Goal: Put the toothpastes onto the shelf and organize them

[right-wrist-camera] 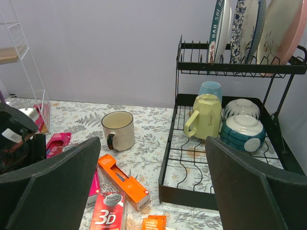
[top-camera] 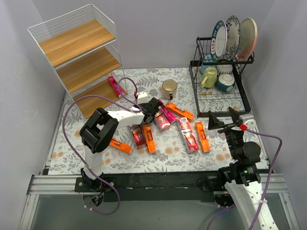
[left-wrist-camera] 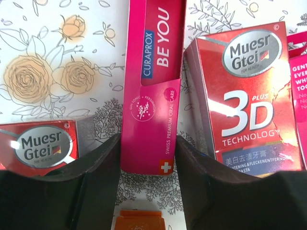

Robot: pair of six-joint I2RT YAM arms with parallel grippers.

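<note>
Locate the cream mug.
Top view, centre-back: the mug stands upright just left of the dish rack, behind the scattered toothpastes.

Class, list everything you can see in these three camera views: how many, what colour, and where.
shelf: one, white wire with three wooden boards, far left
orange toothpaste cartons: four, mid-table
dark red 3D cartons: about three, among the orange ones
magenta cartons: at least three, one at the shelf's foot, the rest in the pile
cream mug: one, dark rim, on the table
dish rack: one, black, far right
plates: three, patterned, upright on the rack's top tier
yellow-green mug: one, lower tier
pale blue cup: one, behind it
bowls: two, lower tier
left gripper: black, flanking a magenta carton
right gripper: black, open, empty
</note>
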